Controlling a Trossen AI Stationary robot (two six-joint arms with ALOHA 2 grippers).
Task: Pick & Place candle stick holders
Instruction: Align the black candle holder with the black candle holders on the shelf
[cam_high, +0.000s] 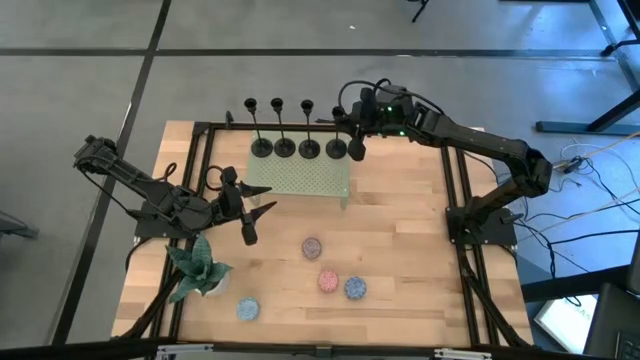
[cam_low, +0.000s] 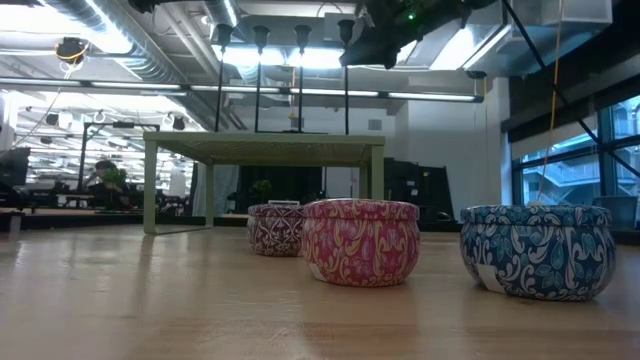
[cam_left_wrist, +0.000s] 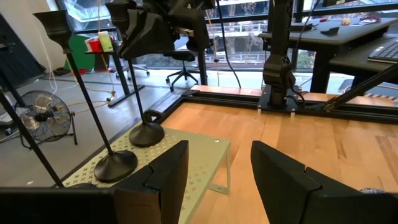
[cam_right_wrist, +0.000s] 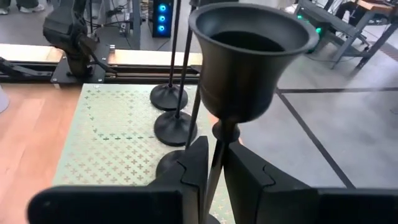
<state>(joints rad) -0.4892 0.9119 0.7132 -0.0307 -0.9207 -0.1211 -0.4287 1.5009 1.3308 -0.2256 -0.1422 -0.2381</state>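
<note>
My right end effector (cam_right_wrist: 214, 168) pinches the stem of the end candle stick holder (cam_right_wrist: 249, 56) on the green perforated stand (cam_high: 320, 180), gripping just under the cup for balance. Left end effector (cam_high: 262, 208) gapes empty, waiting beside the stand.

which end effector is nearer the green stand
Right. The right end effector is over the green stand's far right corner, shut on a holder. The left end effector is open, just off its near left corner.
</note>
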